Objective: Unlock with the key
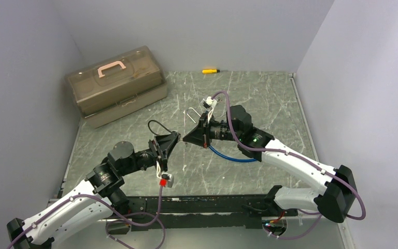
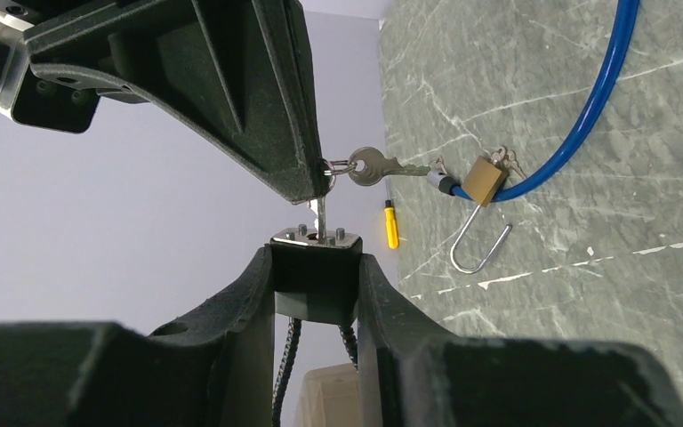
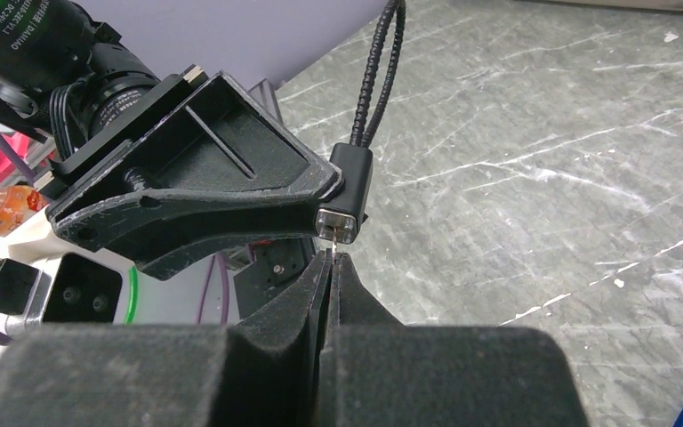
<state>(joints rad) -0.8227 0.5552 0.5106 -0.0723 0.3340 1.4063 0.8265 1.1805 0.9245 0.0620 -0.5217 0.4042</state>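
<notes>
Key: pinched by its head in the right gripper, whose jaws are pressed together on it. The blade points into the keyhole of the black lock.
Black lock: clamped by its body between the fingers of the left gripper, with the keyhole face turned toward the right gripper. It is held in the air over the middle of the table, a little toward the left edge.
Cable loop: both braided strands enter the lock body on the side away from the key, and neither end looks released.
Spare key: hangs from the ring at the right gripper's tip.
Done: both pieces are lifted off the table and facing each other, and the blade has met the keyhole. How deep it sits cannot be told.
Left to do: judging by the seated cable, the lock is not yet open. The key needs pushing home and turning, then one cable end must come free.
Brass padlock: lies on the table on the blue cable with its shackle swung open, apart from the work in hand.
</notes>
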